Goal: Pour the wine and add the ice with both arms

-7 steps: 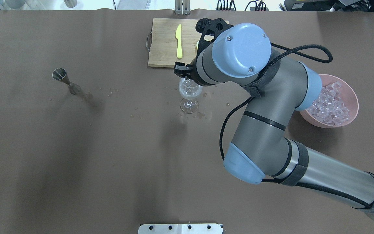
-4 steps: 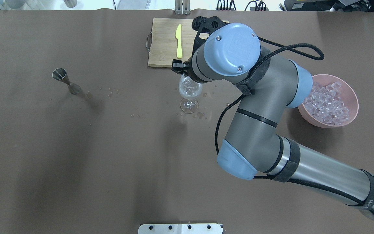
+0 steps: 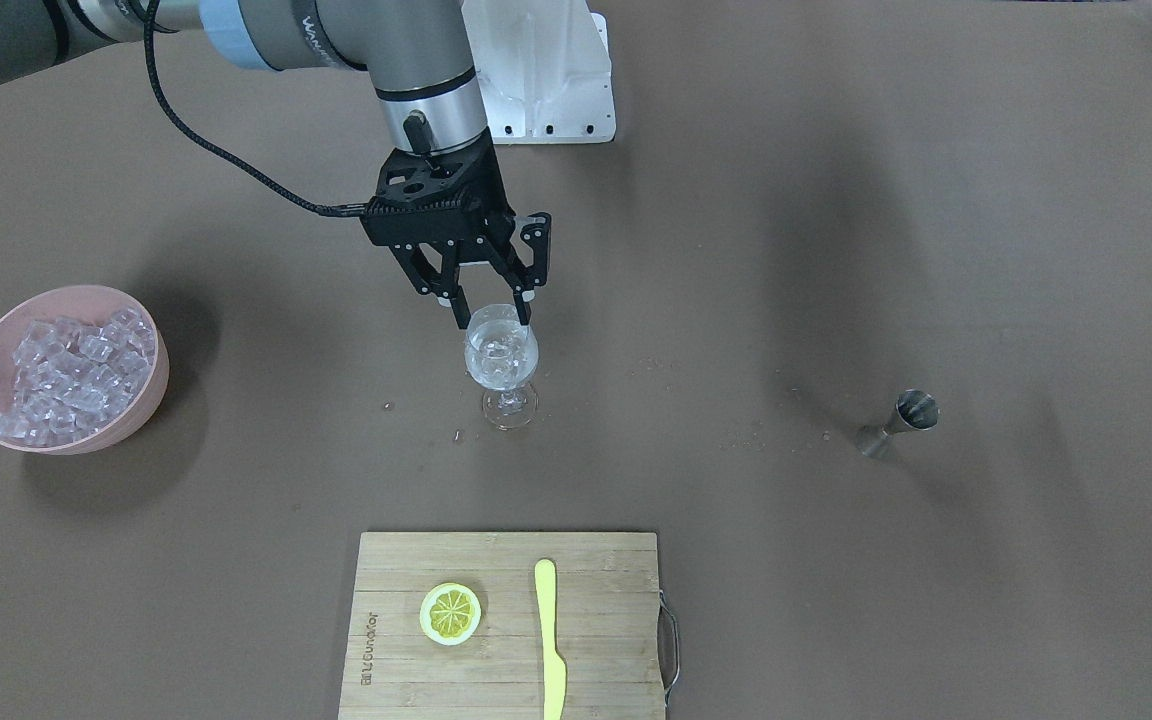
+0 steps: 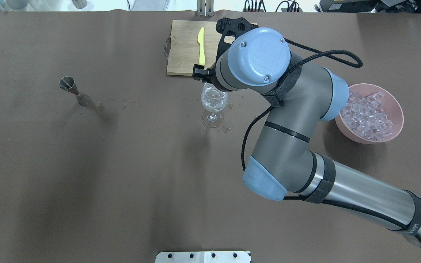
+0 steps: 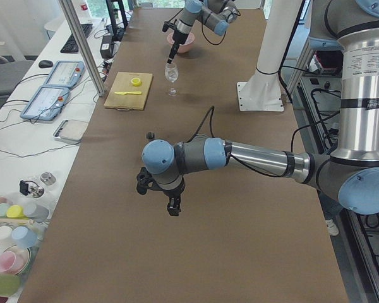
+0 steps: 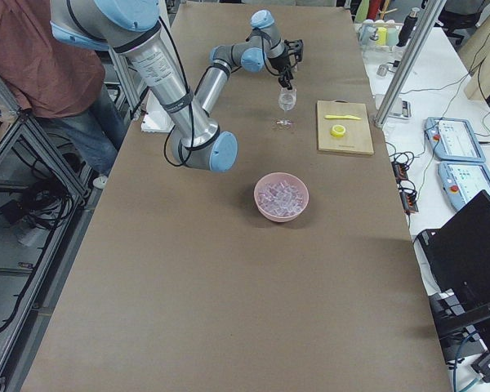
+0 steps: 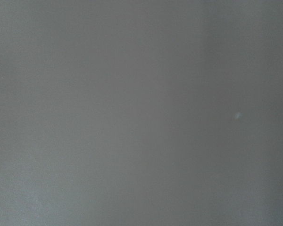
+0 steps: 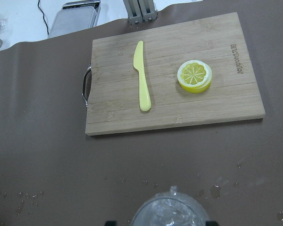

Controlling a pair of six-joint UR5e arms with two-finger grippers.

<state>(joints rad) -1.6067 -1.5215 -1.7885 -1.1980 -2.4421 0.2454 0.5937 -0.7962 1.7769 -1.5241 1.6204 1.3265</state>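
Note:
A clear stemmed wine glass (image 3: 502,362) stands mid-table and holds a few ice cubes; I cannot tell any clear wine apart from them. It also shows in the overhead view (image 4: 214,101) and at the bottom of the right wrist view (image 8: 170,215). My right gripper (image 3: 496,312) hangs just above the glass rim, open and empty, one finger on each side. The ice (image 3: 71,365) is heaped in a pink bowl (image 4: 397,109). My left gripper (image 5: 168,203) shows only in the exterior left view, low over bare table, and I cannot tell if it is open or shut.
A wooden cutting board (image 3: 596,640) on the far side carries a yellow knife (image 3: 548,640) and a lemon slice (image 3: 450,612). A steel jigger (image 4: 72,88) stands on the robot's left. Water drops (image 4: 130,102) dot the cloth around the glass.
My right arm has swung slightly to the left and toward the cutting board, uncovering more of the pink bowl. The gripper stays over the glass. The glass and jigger have not moved.

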